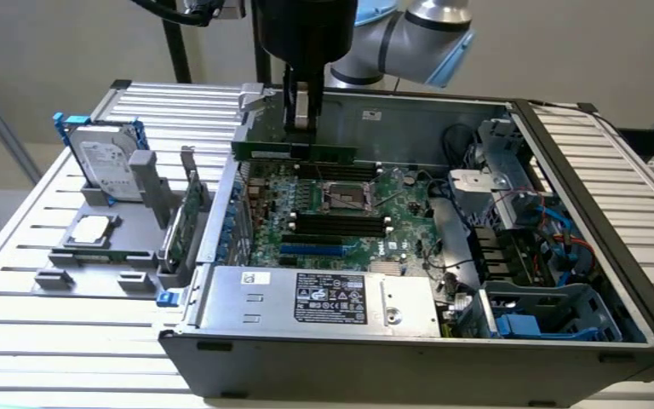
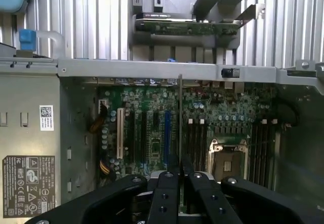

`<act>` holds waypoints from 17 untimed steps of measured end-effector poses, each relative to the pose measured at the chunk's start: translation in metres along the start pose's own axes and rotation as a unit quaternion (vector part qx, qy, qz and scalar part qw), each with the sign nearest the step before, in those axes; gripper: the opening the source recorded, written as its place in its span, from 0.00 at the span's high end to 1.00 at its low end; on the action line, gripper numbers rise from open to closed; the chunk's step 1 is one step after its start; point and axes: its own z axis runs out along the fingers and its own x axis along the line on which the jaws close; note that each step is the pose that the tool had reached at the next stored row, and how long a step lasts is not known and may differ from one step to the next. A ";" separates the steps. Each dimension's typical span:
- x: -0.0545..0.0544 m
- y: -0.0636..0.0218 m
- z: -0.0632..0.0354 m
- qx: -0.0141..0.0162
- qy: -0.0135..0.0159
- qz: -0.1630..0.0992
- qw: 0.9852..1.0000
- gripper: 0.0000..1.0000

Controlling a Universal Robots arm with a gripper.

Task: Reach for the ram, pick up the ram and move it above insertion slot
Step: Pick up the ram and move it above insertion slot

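Hanging over the open computer case [image 1: 599,324], the tool [image 1: 302,119] was pinched narrow on the ram [image 1: 295,152], a long, thin green board stick with dark chips along its face. In the wrist view the ram [image 2: 180,127] appeared edge-on as a slim vertical line, held between the fingers [image 2: 167,193] above the motherboard [image 2: 152,127] and its black slots [image 1: 333,223].

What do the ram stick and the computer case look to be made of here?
The ram, held edge-on in the pincer, looks like green circuit board: matte, thin, with small dark parts. The computer case seems to be grey sheet metal with a dull finish, judging by its thin folded edges.
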 end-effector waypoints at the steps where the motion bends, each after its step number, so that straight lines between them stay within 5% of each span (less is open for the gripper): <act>1: -0.002 -0.0032 0.0001 0.000 0.000 0.000 1.000 0.87; 17: -0.031 -0.0461 0.0024 0.000 0.000 0.001 1.000 0.87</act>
